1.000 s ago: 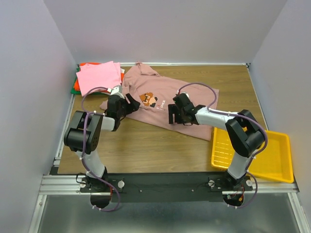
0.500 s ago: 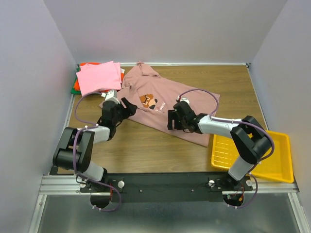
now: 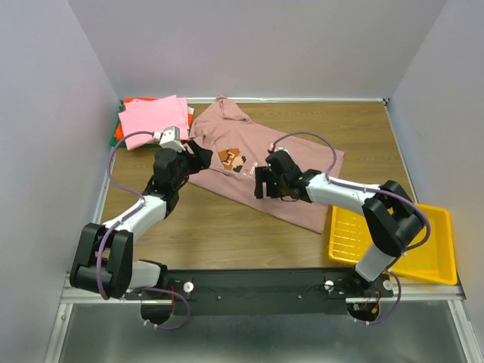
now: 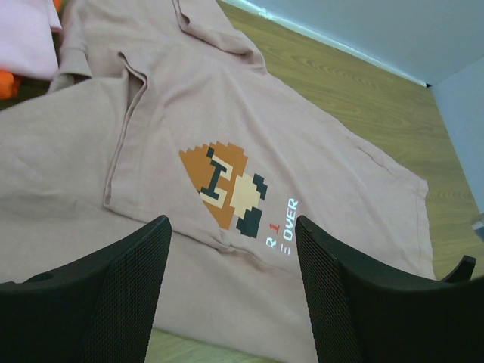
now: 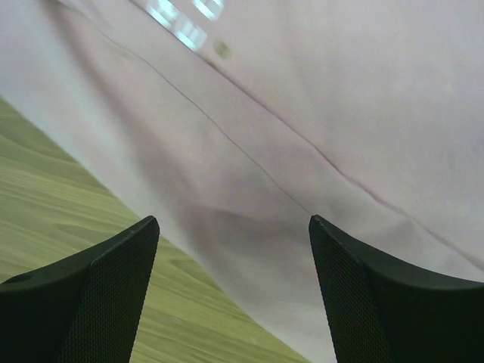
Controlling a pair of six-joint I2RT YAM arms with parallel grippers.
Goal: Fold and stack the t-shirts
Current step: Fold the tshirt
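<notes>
Only the right gripper is down at the mauve tee (image 3: 291, 170), which lies spread flat on the tabletop (image 3: 227, 227). The left gripper (image 4: 232, 227) stands wide open over the tee's left side, just short of the pixel print (image 4: 224, 185), with nothing pinched. The right gripper (image 5: 232, 223) gapes wide too, low over the tee's near hem, with no cloth clamped. Can't tell whether the right one's tips touch the fabric. A folded pink tee (image 3: 153, 121) sits just beyond the mauve tee's left sleeve.
</notes>
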